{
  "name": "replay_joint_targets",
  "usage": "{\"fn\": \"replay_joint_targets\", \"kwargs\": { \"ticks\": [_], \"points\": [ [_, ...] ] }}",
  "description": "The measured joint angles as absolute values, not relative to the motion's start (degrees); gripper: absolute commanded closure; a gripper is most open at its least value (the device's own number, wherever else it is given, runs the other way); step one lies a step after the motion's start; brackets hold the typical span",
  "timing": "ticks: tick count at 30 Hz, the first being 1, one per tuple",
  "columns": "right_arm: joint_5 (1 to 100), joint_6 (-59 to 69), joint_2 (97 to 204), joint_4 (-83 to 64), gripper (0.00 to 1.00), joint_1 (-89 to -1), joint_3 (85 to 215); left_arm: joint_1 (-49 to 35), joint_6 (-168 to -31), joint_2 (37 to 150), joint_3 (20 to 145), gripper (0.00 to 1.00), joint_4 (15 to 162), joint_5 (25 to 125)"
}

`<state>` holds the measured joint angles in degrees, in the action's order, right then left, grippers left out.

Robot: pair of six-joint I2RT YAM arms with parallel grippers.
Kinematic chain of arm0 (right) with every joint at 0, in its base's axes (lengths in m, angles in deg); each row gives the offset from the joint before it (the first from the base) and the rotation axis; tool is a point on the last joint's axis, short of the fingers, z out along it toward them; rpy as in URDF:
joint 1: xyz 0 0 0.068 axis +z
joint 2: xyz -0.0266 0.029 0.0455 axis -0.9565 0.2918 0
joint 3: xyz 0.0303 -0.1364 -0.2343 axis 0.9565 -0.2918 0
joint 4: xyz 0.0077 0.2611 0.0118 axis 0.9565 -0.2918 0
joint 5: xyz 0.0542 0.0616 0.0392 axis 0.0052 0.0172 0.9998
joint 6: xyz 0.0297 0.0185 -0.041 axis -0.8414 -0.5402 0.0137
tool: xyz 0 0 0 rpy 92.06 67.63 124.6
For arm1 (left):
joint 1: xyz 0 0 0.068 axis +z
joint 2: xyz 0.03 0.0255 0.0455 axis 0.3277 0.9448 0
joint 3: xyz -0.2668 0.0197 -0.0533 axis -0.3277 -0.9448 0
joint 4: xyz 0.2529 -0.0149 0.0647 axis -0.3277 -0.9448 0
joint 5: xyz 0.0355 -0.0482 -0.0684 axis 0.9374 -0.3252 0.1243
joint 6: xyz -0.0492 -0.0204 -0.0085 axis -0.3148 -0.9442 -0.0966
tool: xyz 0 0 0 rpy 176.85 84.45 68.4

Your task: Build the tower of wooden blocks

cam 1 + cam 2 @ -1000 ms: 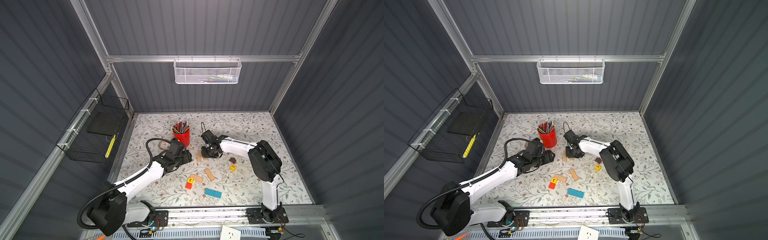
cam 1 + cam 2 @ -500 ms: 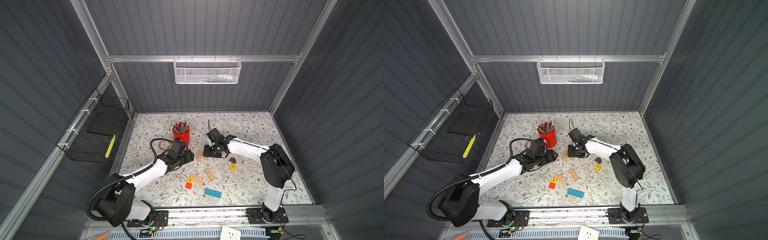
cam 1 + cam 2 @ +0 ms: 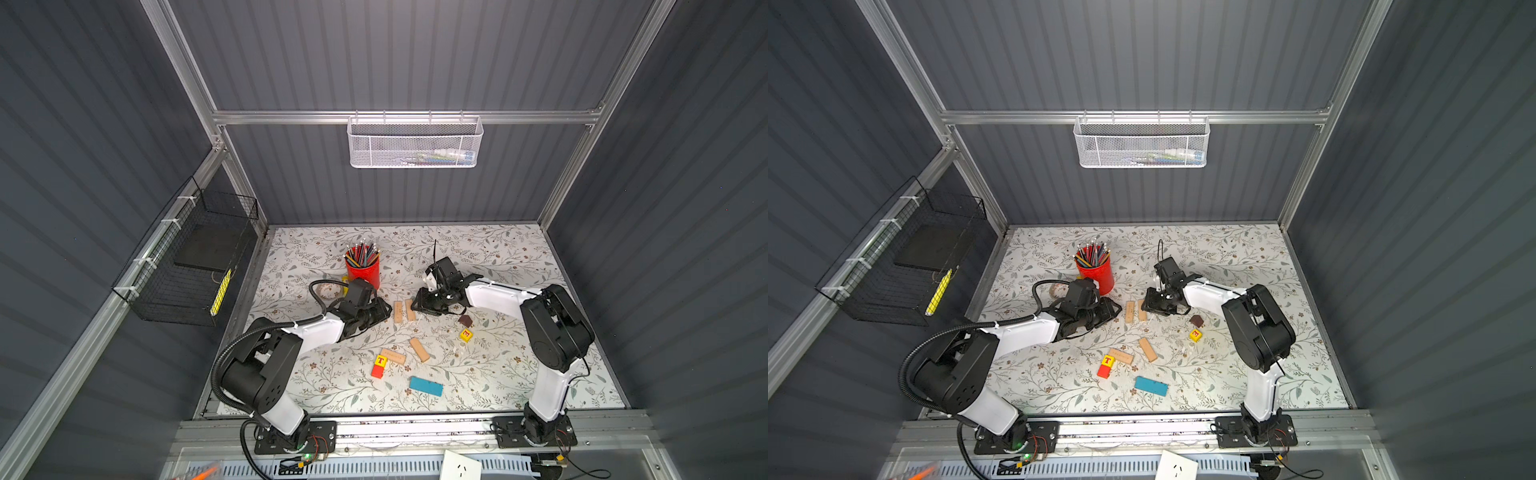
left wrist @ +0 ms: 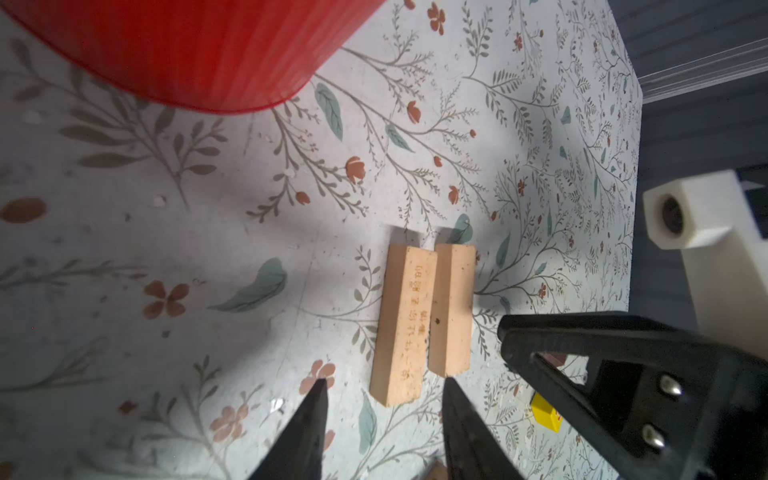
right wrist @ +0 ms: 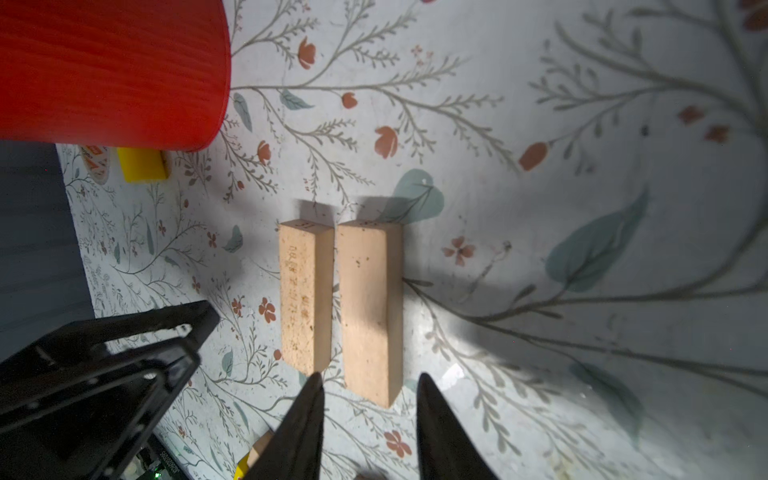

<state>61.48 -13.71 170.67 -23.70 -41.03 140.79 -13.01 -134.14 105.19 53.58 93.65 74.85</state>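
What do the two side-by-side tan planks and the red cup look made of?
Lettered plank: bare pale wood, matte, with specks and burnt-looking characters. Plain plank: same raw wood, one dark speck. Red cup: fine streaked texture suggests mesh or ribbed plastic; cannot tell which.

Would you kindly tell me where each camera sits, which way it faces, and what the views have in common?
Both top views: high over the front edge, facing down toward the back wall; both arms show whole, with the left pincer and right pincer flanking two tan planks.
Left wrist: on the left arm, looking along the planks toward the red pencil cup; shows its own open tips and the right pincer.
Right wrist: on the right arm, looking likewise; shows its own open tips and the left pincer.
Shared: planks and cup.
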Motion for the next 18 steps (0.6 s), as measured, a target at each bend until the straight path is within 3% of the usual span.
{"fn": "replay_joint_targets", "kwargs": {
  "ticks": [18],
  "points": [
    [63.9, -13.9, 174.5, -22.6, 0.75, -41.1, 140.8, -13.0, -135.4, 113.8, 55.7, 0.71, 100.8, 68.0]
  ]
}}
